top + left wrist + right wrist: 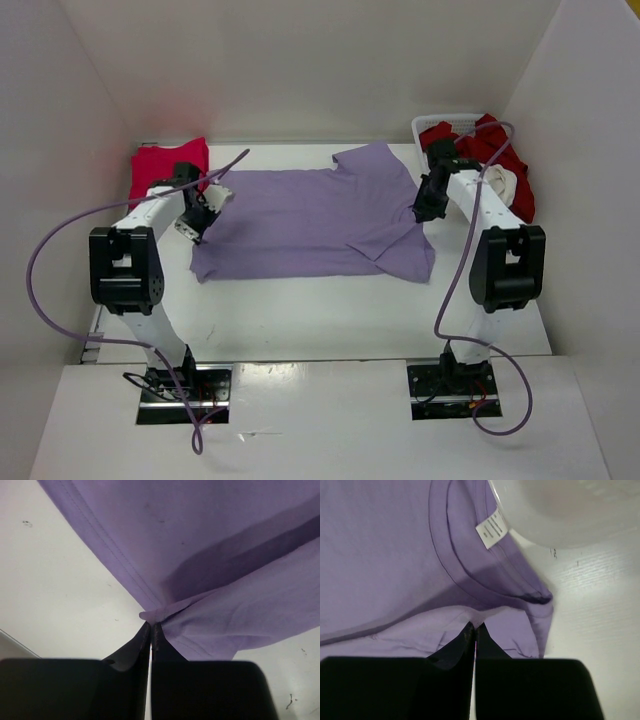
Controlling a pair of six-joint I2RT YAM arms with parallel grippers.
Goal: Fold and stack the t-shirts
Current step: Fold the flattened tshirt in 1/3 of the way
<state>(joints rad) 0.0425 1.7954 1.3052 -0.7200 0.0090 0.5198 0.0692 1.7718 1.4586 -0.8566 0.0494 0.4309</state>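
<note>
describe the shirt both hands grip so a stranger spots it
On the white table, look at the middle. The purple shirt lies spread there. It is the only purple one: the pink shirt sits far left, the red shirt at the basket far right.

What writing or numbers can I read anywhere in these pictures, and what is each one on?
On the white sewn-in tag inside the collar of the lavender t-shirt: a few printed lines, too small and blurred to read.
No other words, brands, numbers or signs show in any of the three views.
</note>
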